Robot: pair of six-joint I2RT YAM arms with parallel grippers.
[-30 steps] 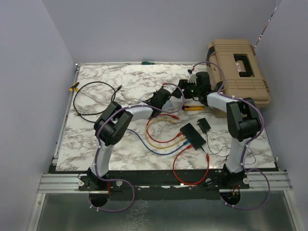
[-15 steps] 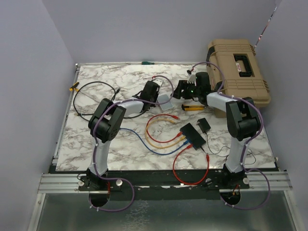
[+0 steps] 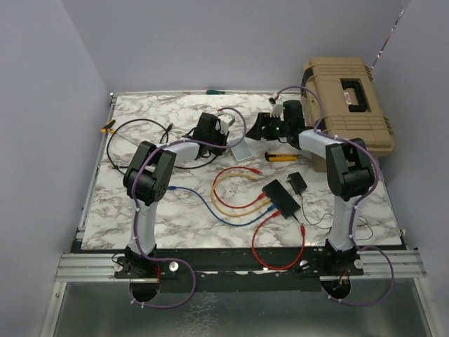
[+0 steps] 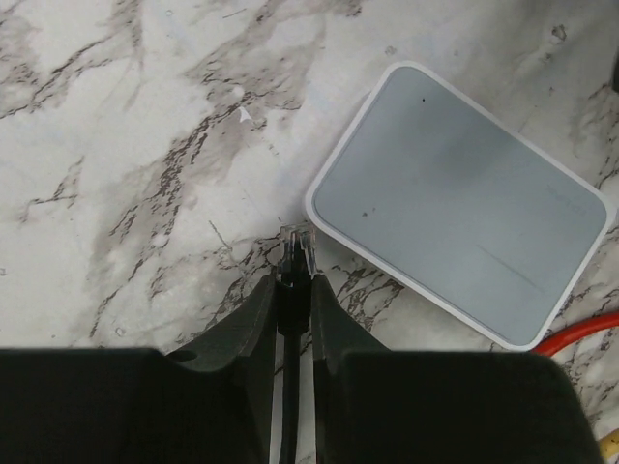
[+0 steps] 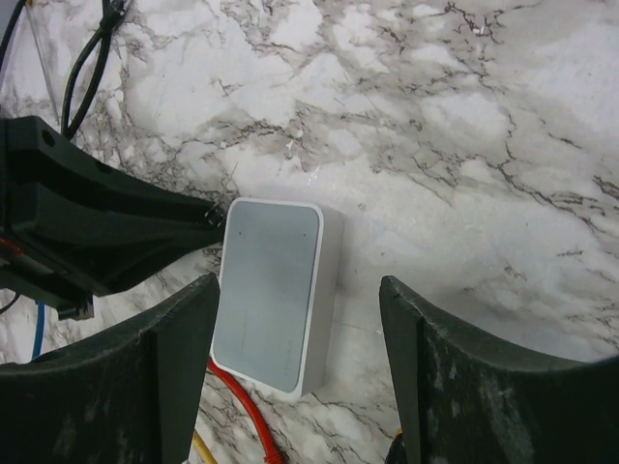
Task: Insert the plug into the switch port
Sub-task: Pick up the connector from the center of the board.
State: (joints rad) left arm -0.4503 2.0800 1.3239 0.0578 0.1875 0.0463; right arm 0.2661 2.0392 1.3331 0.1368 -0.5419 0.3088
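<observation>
From above, the left gripper (image 3: 210, 130) is stretched to the far middle of the table (image 3: 175, 112). The right gripper (image 3: 261, 126) faces it from the right. Between them, a little nearer, lies a grey box (image 3: 242, 149). The switch (image 3: 280, 198) lies flat on the near right part of the table, well apart from both grippers. An adapter (image 3: 297, 182) is just beside it on its far right side, and a case (image 3: 347, 102) stands at the far right corner. The plug is too small to make out in this view.

In the left wrist view, the left gripper (image 4: 293, 280) has its fingers pressed together. They pinch the plug (image 4: 298, 249) at its rear end, so the clear tip sticks out in front of them. The tip is just beside one edge of the grey box (image 4: 459, 203); I cannot tell whether it touches it. A red cable (image 4: 580, 333) shows next to the box.

In the right wrist view, the right gripper (image 5: 298, 288) is spread wide and holds nothing. The grey box (image 5: 271, 280) lies below the gap between its fingers. The left gripper (image 5: 116, 232) points at the left side of the box. The switch is not in this view.
</observation>
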